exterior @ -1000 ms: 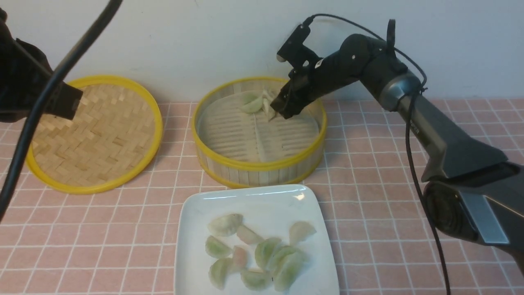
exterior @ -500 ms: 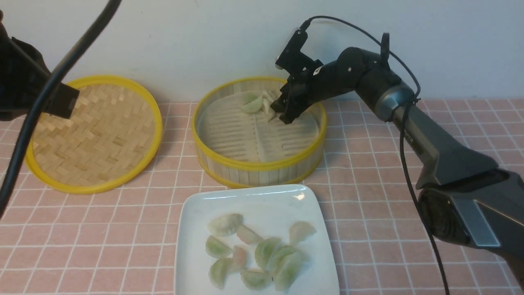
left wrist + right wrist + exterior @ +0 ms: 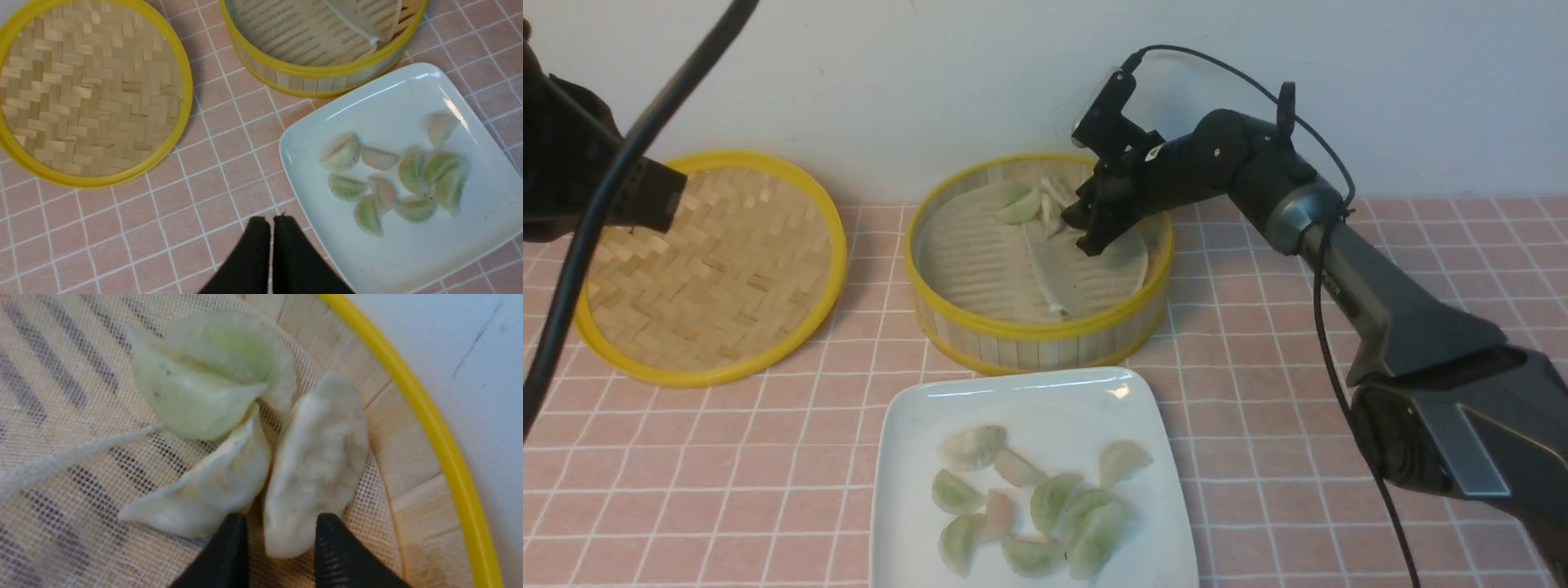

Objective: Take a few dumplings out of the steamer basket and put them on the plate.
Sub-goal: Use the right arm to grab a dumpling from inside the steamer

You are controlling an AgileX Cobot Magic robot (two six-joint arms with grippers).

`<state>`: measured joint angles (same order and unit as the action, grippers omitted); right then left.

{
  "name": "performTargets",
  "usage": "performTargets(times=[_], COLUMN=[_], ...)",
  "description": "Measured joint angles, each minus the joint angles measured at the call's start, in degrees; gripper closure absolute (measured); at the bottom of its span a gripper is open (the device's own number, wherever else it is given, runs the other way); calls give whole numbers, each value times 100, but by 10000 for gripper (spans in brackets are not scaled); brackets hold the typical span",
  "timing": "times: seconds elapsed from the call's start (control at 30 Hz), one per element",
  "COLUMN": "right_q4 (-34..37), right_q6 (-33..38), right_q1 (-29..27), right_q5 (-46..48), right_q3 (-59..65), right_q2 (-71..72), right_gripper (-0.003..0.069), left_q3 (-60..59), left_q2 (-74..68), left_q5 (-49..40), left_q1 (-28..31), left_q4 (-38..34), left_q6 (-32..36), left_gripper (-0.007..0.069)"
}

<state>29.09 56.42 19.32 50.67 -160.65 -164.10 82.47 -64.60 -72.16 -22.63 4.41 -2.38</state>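
While the left end effector [image 3: 271, 218] hangs shut and empty above the tabletop [image 3: 1258, 343], just off the near-left corner of the plate [image 3: 408, 253], the right end effector [image 3: 1086, 233] is where the action is. It's reaching down into the far side of the steamer basket [image 3: 1037, 331], and its jaws are only narrowly apart. The wrist view shows them straddling the near tip of a whitish dumpling [image 3: 318, 465]. One finger looks to be touching its edge, and there's a sliver of gap at the other, so I wouldn't call it a grip.

Four dumplings sit in the basket, bunched together by the far wall. Besides that whitish one, another pale one [image 3: 212, 490] lies right against it, and two green ones overlap next to that second one. They rest on a mesh liner [image 3: 1013, 269], which has a raised crease running near-to-far down the middle. Its right edge looks lifted off the floor of the basket.

The plate sits at the near middle of the tabletop, just in front of the basket, almost touching it. It holds around ten dumplings [image 3: 1045, 502], mostly green with a couple pinkish, clustered around its middle and partly overlapping.

Off to the left, well apart from the basket, the woven lid [image 3: 719, 269] lies flat.
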Motion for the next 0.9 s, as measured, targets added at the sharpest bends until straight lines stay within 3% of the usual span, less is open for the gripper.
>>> performTargets(times=[0.1, 0.17, 0.73, 0.9], right_q4=[-88, -188, -630, -658], right_q6=[-49, -177, -934, -1057], right_q1=[0, 0, 0, 0], right_q5=[26, 110, 2014, 2120], right_q3=[0, 0, 6, 6], right_q2=[5, 44, 856, 1029], right_gripper=[618, 652, 665, 665], left_q3=[0, 0, 0, 0], left_q2=[0, 0, 0, 0], left_q5=[0, 0, 0, 0], left_q1=[0, 0, 2, 2], left_q4=[0, 0, -4, 1], left_q6=[-11, -11, -45, -49], left_gripper=[631, 631, 631, 631])
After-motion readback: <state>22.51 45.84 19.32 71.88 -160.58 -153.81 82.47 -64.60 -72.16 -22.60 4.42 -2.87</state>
